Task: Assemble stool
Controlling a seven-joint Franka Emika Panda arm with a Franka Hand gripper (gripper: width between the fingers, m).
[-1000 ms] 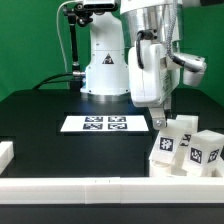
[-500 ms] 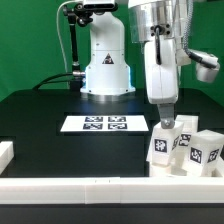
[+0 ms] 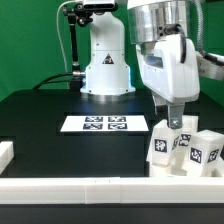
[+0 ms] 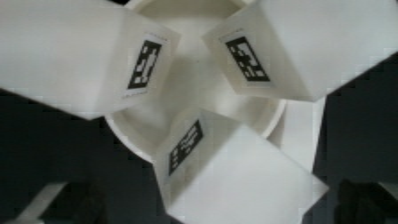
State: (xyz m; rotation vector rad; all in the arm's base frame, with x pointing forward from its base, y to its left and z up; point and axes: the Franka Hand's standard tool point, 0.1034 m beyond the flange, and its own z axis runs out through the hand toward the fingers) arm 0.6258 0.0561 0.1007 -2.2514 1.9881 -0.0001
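Three white blocky legs with black-and-white tags stand bunched at the exterior view's right: one at the front left (image 3: 163,148), one at the front right (image 3: 208,152), one behind (image 3: 187,134). In the wrist view the legs (image 4: 93,62) (image 4: 285,45) (image 4: 231,170) lean over the round seat (image 4: 134,130). In the exterior view the seat is hidden among them. My gripper (image 3: 174,118) hangs just above the bunch. In the wrist view the gripper (image 4: 210,206) is open, with dark fingers on either side of the nearest leg.
The marker board (image 3: 97,124) lies flat mid-table. A long white border bar (image 3: 100,186) runs along the front edge, and a short one (image 3: 7,152) sits at the exterior view's left. The arm's white base (image 3: 105,65) stands behind.
The arm has moved slightly toward the exterior view's right, keeping the gripper over the bunch of legs. The front left leg has turned slightly; the other parts have not moved.
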